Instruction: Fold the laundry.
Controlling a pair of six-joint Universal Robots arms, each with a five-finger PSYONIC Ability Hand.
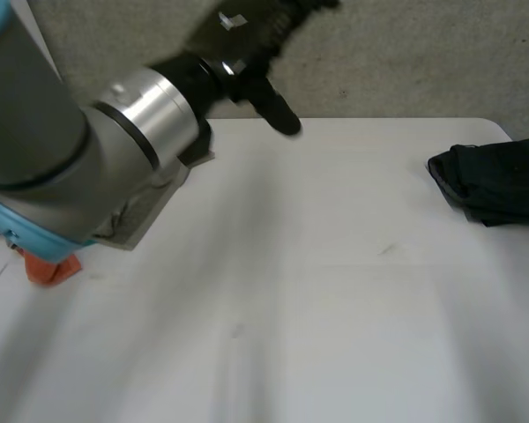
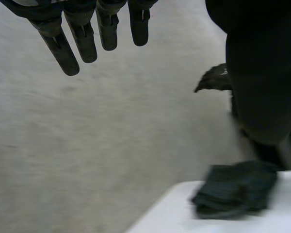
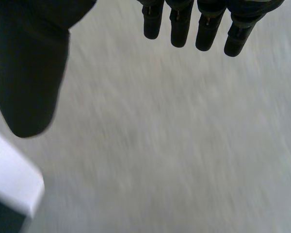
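Dark folded cloth (image 1: 496,181) is lying at the right edge of the white bench (image 1: 317,291), near the far right corner, in a flat bunched stack, with nothing touching it. In the left wrist view the dark folded cloth (image 2: 235,190) is sitting on a corner of the bench (image 2: 169,216), well apart from the fingers.

Left hand (image 1: 263,57) is hanging past the far edge of the bench, over the grey floor (image 1: 406,53). Left arm (image 1: 62,150) is reaching across the far left part of the bench. In its own wrist view the left hand (image 2: 82,36) is showing straight fingers, thumb off to the side, gripping nothing, so it is open.

Right hand (image 3: 203,26) is hovering over grey floor too. Its fingers are pointing straight and its thumb (image 3: 29,73) is standing apart from them, holding nothing, so it is open. A corner of the bench (image 3: 9,182) is showing beside the thumb.

Orange thing (image 1: 48,269) is lying at the left edge of the bench, partly hidden under the left arm; can't tell what it is. Grey flat piece (image 1: 154,211) is lying near it, also partly under the arm.
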